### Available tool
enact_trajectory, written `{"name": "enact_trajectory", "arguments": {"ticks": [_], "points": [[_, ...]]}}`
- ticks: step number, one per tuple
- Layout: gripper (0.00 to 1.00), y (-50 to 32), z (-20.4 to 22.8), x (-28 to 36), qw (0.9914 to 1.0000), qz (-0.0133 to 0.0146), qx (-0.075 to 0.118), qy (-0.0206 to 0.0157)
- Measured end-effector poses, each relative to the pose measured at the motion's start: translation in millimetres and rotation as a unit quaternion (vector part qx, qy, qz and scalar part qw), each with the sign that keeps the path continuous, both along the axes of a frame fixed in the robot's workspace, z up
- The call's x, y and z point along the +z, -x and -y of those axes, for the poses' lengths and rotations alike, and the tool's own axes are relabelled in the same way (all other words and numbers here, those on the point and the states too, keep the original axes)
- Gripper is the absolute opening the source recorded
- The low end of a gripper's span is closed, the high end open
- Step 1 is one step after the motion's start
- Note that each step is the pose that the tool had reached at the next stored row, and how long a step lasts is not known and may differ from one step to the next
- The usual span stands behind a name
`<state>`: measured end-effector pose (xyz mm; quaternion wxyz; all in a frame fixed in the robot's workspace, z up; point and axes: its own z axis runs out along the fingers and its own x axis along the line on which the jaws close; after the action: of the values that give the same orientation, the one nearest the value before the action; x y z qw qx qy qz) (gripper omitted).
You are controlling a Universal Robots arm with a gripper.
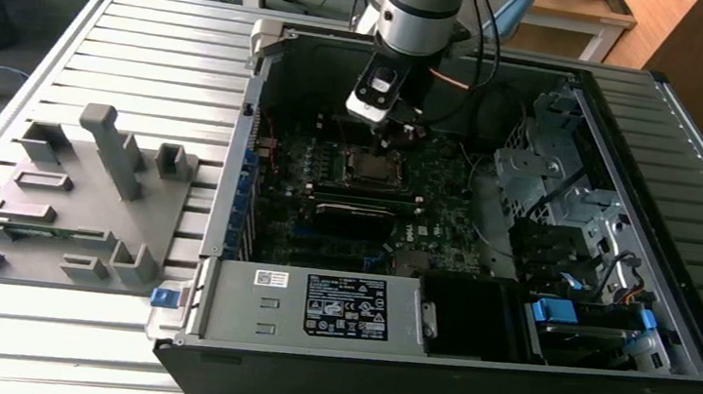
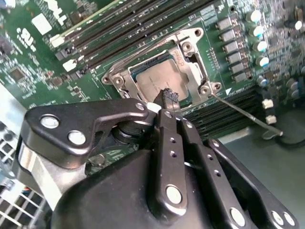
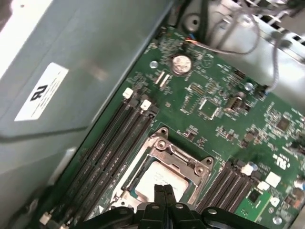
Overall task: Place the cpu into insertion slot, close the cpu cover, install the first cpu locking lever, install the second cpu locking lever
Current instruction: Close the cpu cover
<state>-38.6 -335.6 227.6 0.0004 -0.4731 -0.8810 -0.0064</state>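
The small, flat, square cpu with a dull silver-grey metal top (image 2: 157,78) is seen seated in the small square silver-rimmed insertion slot (image 1: 372,167) on the green circuit board (image 3: 217,124). The thin silvery square cpu cover with its cut-out centre (image 3: 178,155) appears to be laid down around it. The black two-fingered gripper (image 2: 167,95) is held just over the chip's top, its jaws pressed together with nothing between them. The chip is judged light, stiff and easily damaged underneath (only its edges would be safe to grasp). A thin steel wire lever (image 2: 243,113) is seen angled out from a socket corner, seemingly unlatched. It is judged springy and slippery, best pushed near its hooked end.
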Motion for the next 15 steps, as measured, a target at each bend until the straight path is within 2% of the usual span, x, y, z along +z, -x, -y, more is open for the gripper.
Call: {"name": "enact_trajectory", "arguments": {"ticks": [4,8,11,15], "points": [[0.11,0.0,0.0,-0.9,0.99933,0.0,0.037,0.0],[0.11,0.0,0.0,-2.0,0.99736,0.0,0.073,0.0],[0.11,0.0,0.0,-2.9,0.99498,0.0,0.1,0.0],[0.11,0.0,0.0,-3.7,0.99074,-0.0001,0.136,0.0001]]}}
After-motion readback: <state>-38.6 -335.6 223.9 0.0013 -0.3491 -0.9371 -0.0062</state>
